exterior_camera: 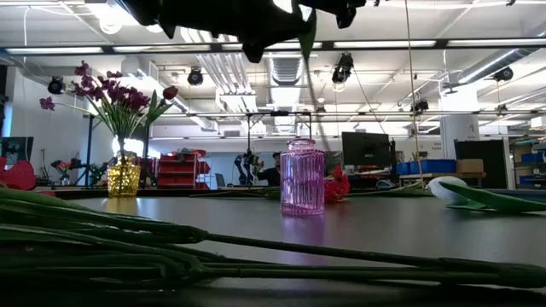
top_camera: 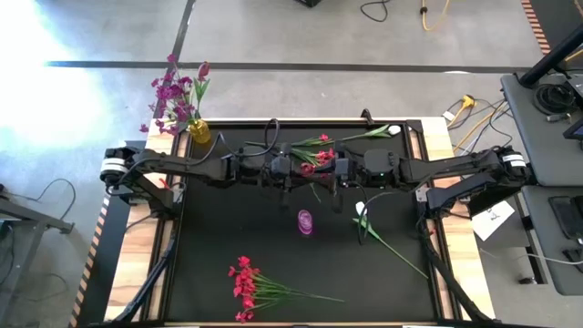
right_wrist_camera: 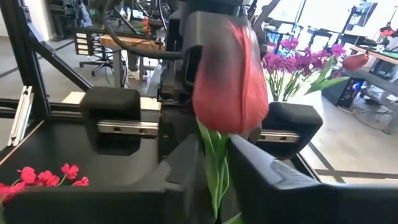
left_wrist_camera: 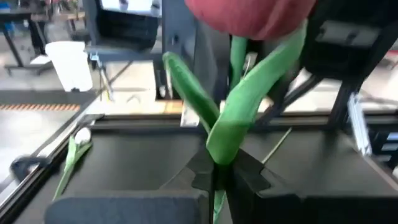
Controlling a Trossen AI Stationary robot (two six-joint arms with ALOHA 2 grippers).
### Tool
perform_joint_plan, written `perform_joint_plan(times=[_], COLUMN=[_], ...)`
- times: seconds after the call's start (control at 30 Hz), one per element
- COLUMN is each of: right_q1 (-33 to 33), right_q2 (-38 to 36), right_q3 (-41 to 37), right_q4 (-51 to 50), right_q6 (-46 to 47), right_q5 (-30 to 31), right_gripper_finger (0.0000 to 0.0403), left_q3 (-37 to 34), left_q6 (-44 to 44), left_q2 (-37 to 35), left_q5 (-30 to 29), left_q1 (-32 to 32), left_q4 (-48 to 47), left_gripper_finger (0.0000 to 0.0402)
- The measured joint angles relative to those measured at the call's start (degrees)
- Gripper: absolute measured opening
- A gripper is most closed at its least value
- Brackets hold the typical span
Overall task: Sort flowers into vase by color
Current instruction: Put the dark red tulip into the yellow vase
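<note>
Two vases: one yellow [top_camera: 199,131], one pink [top_camera: 305,221].

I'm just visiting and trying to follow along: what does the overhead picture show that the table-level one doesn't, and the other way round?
Only the overhead view shows both arms meeting over the table's middle, the left gripper and right gripper on either side of a red tulip, plus the red-pink flowers near the front edge. Only the table-level view shows the room behind and blurred green stems lying close to the camera. Both show the pink vase and the yellow vase of purple flowers.
</note>
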Motion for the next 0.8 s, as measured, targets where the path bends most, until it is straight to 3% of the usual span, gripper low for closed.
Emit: perform_joint_plan(times=[0.2, 0.37, 0.47, 0.53, 0.6, 0.67, 0.73, 0.8], right_q1=[1.92, 2.98, 3.37, 3.53, 3.52, 3.52, 3.5, 3.5], right_q2=[-4.33, -8.49, -9.56, -9.25, -8.53, -7.37, -6.0, -4.58], right_q3=[0.0, -0.16, -0.69, -1.09, -1.57, -1.68, -1.7, -1.7], right_q4=[-3.0, -6.8, -8.52, -9.49, -9.67, -9.31, -8.55, -6.54], right_q6=[-0.26, 0.97, 2.18, 2.8, 3.06, 2.69, 2.29, 1.99], right_q5=[0.85, 2.05, 2.08, 2.08, 2.03, 2.08, 2.11, 2.12], right_gripper_finger=[0.0184, 0.0232, 0.024, 0.0241, 0.0242, 0.0242, 0.0242, 0.0242], left_q3=[-0.04, -2.13, -6.0, -9.2, -12.86, -16.38, -19.11, -20.94], left_q6=[5.58, 8.56, 10.2, 10.72, 10.66, 12.98, 15.59, 15.74], left_q2=[-8.57, -19.87, -27.91, -32.98, -37.1, -39.69, -40.96, -41.3], left_q5=[-9.97, -20.66, -34.26, -46.41, -59.71, -67.34, -66.38, -61.36], left_q1=[0.15, 0.2, 0.85, 1.95, 3.98, 7.97, 13.04, 18.31], left_q4=[-17.67, -28.77, -31.5, -31.2, -26.7, -20.49, -15.13, -11.74], left_gripper_finger=[0.0002, 0.0001, 0.0001, 0.0001, 0.0, 0.0, 0.0, 0.0])
